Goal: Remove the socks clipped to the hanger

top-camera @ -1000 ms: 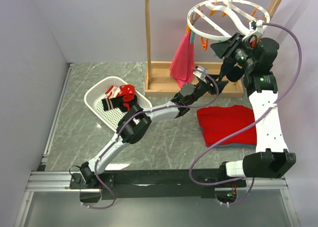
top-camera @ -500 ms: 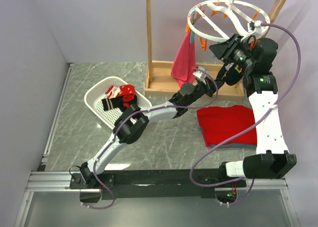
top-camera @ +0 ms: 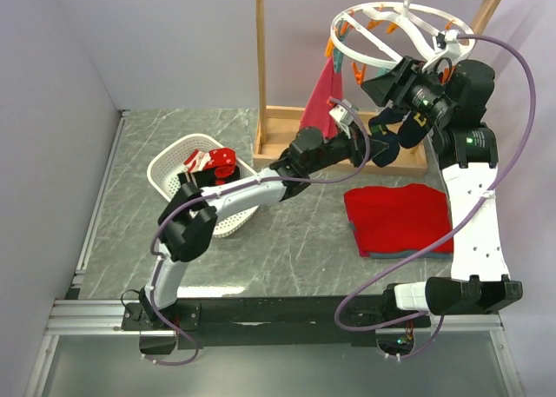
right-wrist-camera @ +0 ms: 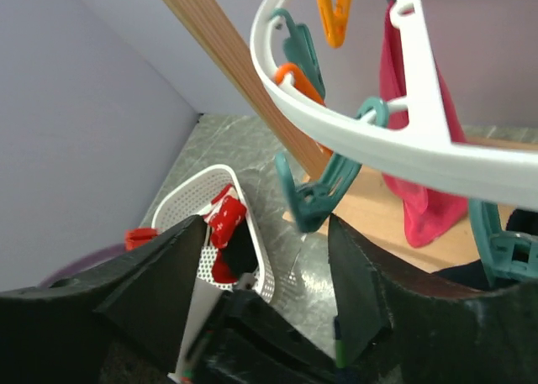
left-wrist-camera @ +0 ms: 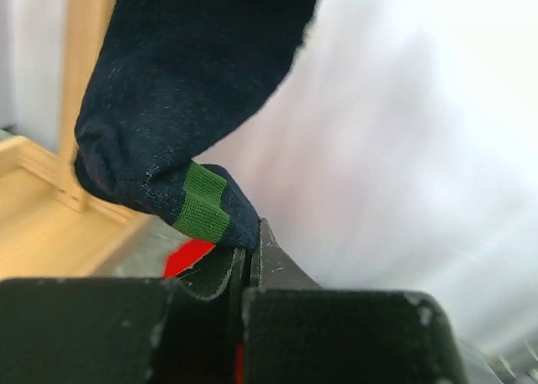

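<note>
Left gripper (left-wrist-camera: 250,251) clamped shut on end of navy sock (left-wrist-camera: 168,90), green patch just above jaws; sock runs up out of wrist view, upper end hidden. Right gripper (right-wrist-camera: 267,228) jaws stand apart, holding nothing, just under hanger (right-wrist-camera: 353,136) ring, teal clip (right-wrist-camera: 324,191) dangling between its fingers. Other socks (top-camera: 211,164) lie in white basket (top-camera: 165,178).

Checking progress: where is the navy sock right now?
In the top view the sock sits right of centre, below the hanger, its lower end pinched in the left end effector, just beyond the red cloth.
</note>
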You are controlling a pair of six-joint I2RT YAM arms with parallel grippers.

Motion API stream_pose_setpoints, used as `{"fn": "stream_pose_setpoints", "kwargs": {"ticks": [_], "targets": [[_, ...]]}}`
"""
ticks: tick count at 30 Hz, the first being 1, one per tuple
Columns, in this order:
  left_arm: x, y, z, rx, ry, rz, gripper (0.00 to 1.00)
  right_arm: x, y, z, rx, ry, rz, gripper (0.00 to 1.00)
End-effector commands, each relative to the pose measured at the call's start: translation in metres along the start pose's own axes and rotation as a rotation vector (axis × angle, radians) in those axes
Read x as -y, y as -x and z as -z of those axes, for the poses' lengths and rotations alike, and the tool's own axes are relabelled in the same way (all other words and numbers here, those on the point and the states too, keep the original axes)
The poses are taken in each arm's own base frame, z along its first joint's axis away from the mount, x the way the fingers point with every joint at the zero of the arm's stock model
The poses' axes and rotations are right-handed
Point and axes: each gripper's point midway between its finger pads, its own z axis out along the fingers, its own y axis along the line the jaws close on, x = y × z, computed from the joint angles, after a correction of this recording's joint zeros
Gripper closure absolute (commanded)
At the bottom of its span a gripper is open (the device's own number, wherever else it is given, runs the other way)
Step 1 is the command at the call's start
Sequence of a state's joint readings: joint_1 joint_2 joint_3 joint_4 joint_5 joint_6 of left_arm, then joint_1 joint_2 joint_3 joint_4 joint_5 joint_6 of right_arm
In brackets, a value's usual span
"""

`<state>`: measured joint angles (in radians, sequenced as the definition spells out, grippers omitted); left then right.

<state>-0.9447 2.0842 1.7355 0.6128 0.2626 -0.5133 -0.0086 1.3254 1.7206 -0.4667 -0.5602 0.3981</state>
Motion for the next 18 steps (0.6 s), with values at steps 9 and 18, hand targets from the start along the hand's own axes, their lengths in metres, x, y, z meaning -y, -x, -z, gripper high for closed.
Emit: {"fn": "stream_pose_setpoints", "kwargs": {"ticks": [9, 18], "targets": [[0.032, 0.013, 0.048, -0.174, -0.171, 0.191, 0.99, 0.008, -0.026, 0.046, 0.001, -0.166, 0.034, 0.14], [0.036, 0.021, 0.058, -0.213, -0.160, 0.249, 0.99, 0.041, 0.015, 0.095, 0.174, -0.495, 0.118, 0.12]]}}
